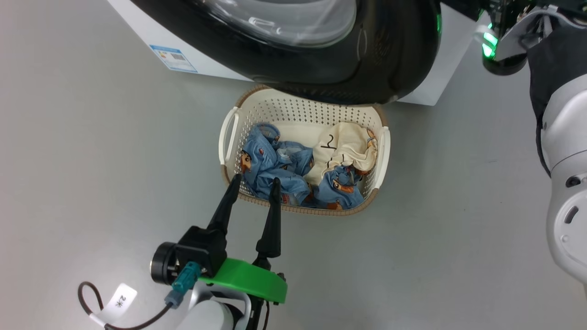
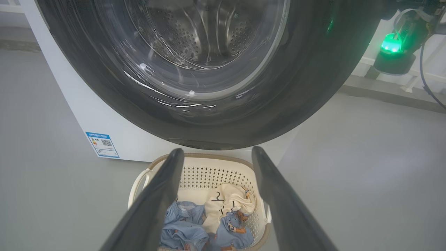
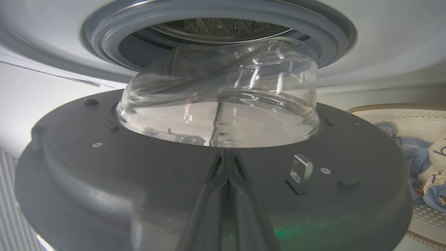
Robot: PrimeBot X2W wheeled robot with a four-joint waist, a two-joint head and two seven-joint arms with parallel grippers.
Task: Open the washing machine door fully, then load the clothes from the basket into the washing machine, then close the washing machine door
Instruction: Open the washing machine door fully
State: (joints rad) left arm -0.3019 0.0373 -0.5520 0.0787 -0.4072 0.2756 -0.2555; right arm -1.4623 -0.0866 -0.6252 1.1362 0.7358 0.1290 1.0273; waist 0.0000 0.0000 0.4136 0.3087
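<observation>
the basket (image 1: 302,109) sits on the grey floor (image 1: 69,160). the clothes (image 1: 275,165) lie inside it, the blue ones with orange-brown pictures on the basket's left side and front. a cream cloth (image 1: 341,144) with black marks is on the basket's right side.

the washing machine (image 1: 451,52) stands just behind the basket, and its blue label (image 1: 173,58) is off to the basket's back left. the washing machine door (image 1: 390,55) is partly open and hangs over the basket's back rim.

the left gripper (image 1: 256,178) is at the basket's front left corner. its two fingers are spread wide with nothing between them — one tip by the rim, one over the blue clothes.

the right gripper (image 3: 226,153) is up past the basket's back right, on the inner side of the door. its fingers are pressed together and hold nothing. the tips are right by the glass bowl (image 3: 219,104) — i cannot tell if they touch the door.
</observation>
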